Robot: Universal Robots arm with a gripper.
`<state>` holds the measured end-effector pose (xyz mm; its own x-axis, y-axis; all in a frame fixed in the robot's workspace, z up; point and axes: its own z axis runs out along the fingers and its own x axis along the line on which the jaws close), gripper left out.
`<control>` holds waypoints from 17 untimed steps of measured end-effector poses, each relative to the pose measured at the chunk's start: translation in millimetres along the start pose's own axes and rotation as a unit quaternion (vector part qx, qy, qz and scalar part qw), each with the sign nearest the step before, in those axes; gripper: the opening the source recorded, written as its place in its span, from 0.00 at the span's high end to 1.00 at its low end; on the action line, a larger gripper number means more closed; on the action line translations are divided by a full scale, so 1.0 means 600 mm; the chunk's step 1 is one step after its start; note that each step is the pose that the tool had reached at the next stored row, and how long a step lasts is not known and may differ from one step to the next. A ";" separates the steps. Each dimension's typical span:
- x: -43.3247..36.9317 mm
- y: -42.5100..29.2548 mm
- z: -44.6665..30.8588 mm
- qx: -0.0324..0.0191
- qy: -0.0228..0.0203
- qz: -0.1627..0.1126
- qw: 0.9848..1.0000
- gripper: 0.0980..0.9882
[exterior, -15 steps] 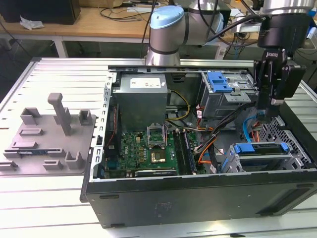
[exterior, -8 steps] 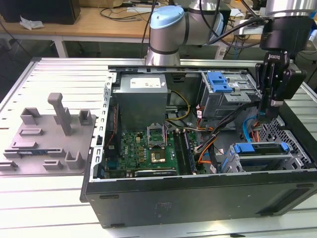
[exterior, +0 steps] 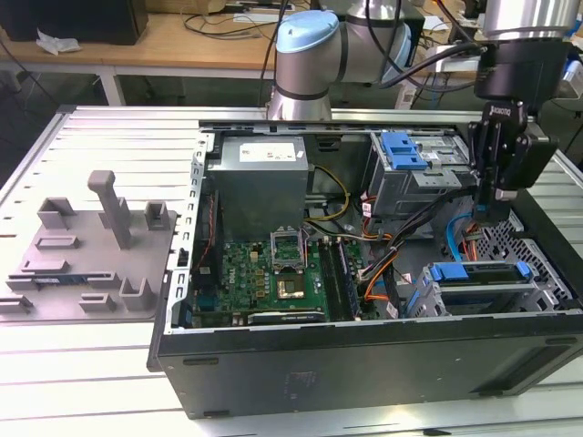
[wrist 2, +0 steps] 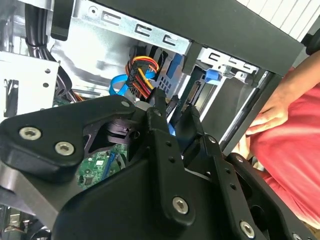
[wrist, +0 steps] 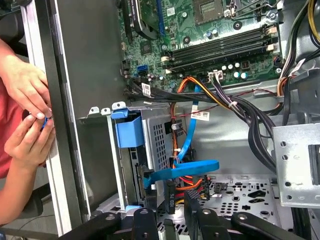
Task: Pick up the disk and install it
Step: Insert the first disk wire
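Near the disk [exterior: 478, 271], the gripper [exterior: 488, 215]

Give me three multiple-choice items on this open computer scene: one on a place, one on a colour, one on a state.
1. In the exterior view, the hand hangs over:
A) the grey fixture plate
B) the power supply
C) the case's drive-bay end at the exterior view's right

2. The plastic framing the disk is:
A) blue
B) red
C) yellow

3. The computer case is:
A) standing upright, closed
B) lying on its side, open
C) upside down, closed

Answers:
1. C, because the hand sits above that end of the case, close to the disk.
2. A, because a bright blue bar runs along the disk's edge.
3. B, because the motherboard is exposed from above.
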<state>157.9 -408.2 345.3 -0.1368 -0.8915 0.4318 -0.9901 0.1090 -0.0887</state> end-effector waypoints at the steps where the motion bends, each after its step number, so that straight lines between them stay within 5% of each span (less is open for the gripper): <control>1: 0.000 0.002 0.001 0.000 0.000 0.003 1.000 0.72; 16: -0.010 0.005 0.006 -0.001 0.014 0.012 1.000 0.72; 17: -0.014 0.005 0.005 -0.001 0.016 0.012 1.000 0.81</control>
<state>156.1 -401.7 339.0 -0.1610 -0.8741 0.4583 -0.9866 0.1303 -0.0981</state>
